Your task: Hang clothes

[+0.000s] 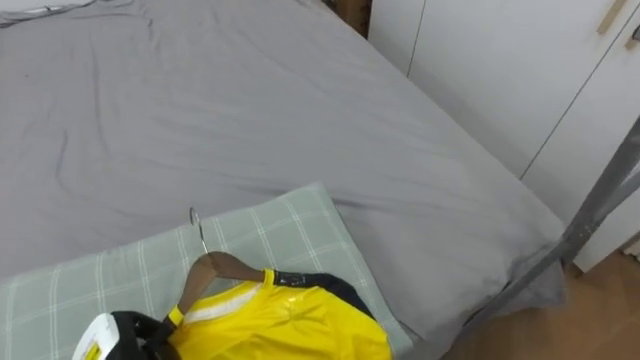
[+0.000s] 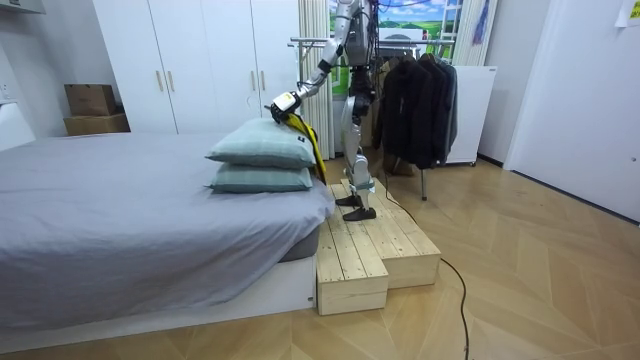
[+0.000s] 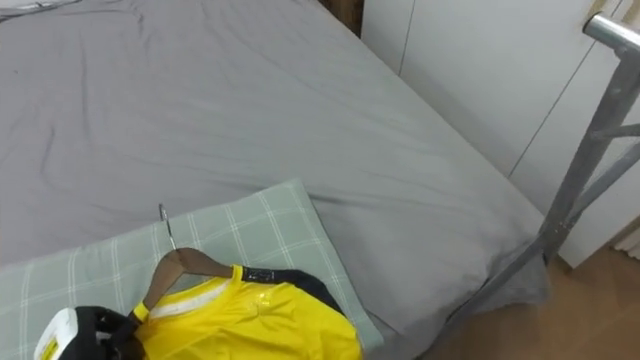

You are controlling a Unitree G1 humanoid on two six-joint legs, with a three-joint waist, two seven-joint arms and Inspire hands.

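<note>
Fingers (image 1: 154,326) of left hand (image 1: 130,336) clasp hanger (image 1: 228,267) (hook pointing away).

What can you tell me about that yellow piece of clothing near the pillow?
The yellow garment looks glossy and smooth, with a white strip at the neck and dark fabric beside its collar. It is on a wooden hanger with a thin metal hook. It is seen over the pale green checked pillow, with the robot's left hand at the hanger's end. Whether it touches the pillow is unclear.
</note>
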